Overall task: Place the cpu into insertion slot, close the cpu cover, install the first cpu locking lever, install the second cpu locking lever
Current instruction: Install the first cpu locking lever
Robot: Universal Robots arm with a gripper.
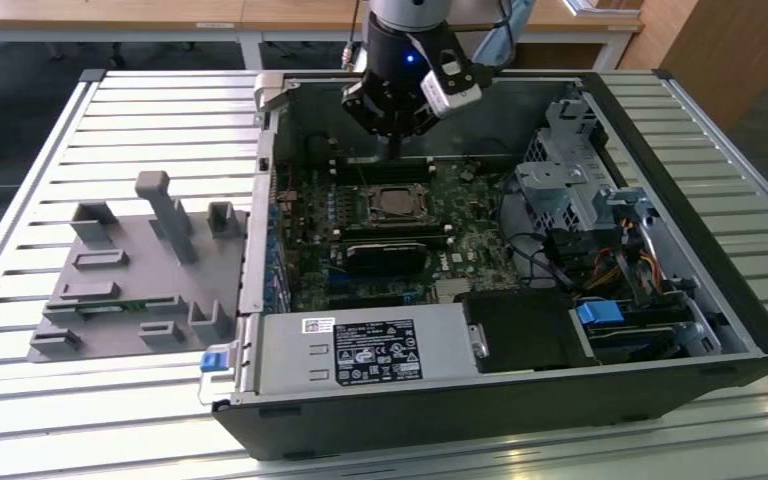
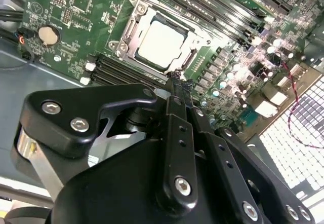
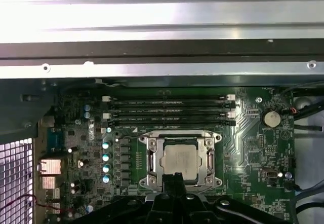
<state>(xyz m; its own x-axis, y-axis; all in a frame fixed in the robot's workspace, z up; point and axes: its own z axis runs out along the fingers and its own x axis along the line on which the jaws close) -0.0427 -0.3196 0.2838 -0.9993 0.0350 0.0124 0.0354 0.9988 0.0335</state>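
The cpu point(image 3: 179, 159), a pale silvery square, lies flat in the insertion slot point(image 2: 189, 60) on the green board. The cpu cover point(image 3: 152, 161), a silvery metal frame, lies down around it, leaving the chip's face point(image 2: 159, 41) showing through the cut-out. Thin metal levers run along the frame's sides; I cannot tell whether they are latched. In the exterior view my gripper point(image 1: 391, 152) hangs inside the open case just behind the socket point(image 1: 392, 204). Its black fingers are shut into one narrow tip point(image 2: 174, 78) held well above the board, with nothing visible between them.
Memory slots point(image 3: 169, 112) run beside the socket, a coin battery point(image 3: 272, 118) beyond them. The case walls, a power supply point(image 1: 357, 352), a black block point(image 1: 387, 255) and a drive cage with cables point(image 1: 571, 195) hem the board in. A grey fixture plate point(image 1: 131, 275) lies on the slatted table.
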